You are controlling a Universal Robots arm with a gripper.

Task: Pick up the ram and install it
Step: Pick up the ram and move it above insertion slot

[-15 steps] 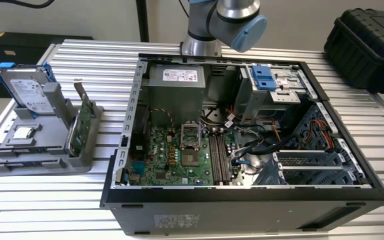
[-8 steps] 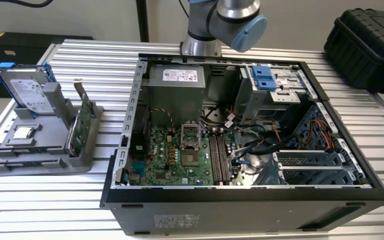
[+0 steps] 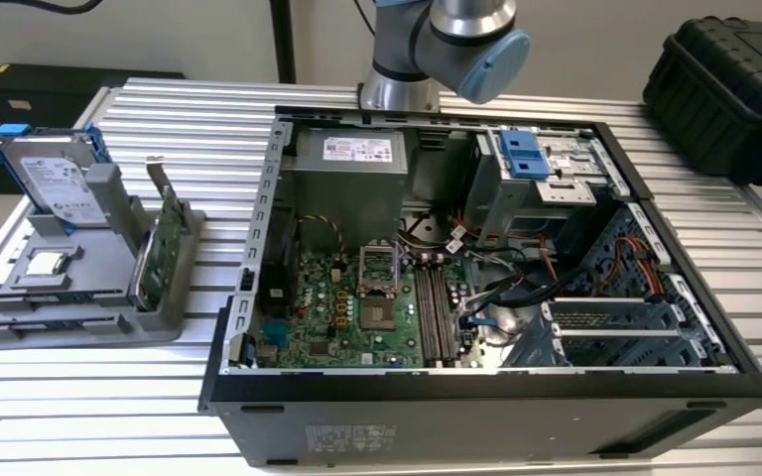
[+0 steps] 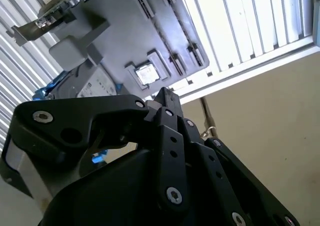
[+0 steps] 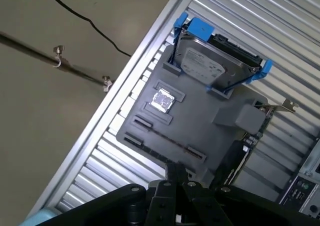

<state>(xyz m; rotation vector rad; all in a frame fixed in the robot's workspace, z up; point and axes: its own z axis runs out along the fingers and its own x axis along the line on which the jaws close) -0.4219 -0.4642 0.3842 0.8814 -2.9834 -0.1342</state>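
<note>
In both wrist views my gripper [image 5: 175, 172] [image 4: 165, 93] hangs high above the grey holder [image 5: 200, 131] [image 4: 125, 31], its black fingers pressed together with nothing between them. A thin dark strip [image 5: 165, 141] runs along the holder's long groove between two end clips. It may be the ram seen edge-on, but I cannot tell. In the exterior view the holder [image 3: 51, 317] lies to the left of the open computer case [image 3: 487, 387]. The motherboard's long memory slots [image 3: 435, 307] sit near the middle of the case. The arm's base [image 3: 435, 50] stands behind the case.
On the holder stand a silver hard drive in a blue frame [image 5: 215, 66] [image 3: 51, 178], a small square chip [image 5: 162, 100] [image 3: 44, 264] and a green card with a metal bracket [image 3: 167, 238]. A black hard case [image 3: 732, 89] sits at the exterior view's far right. The ribbed table's edge [image 5: 120, 76] runs beside the holder.
</note>
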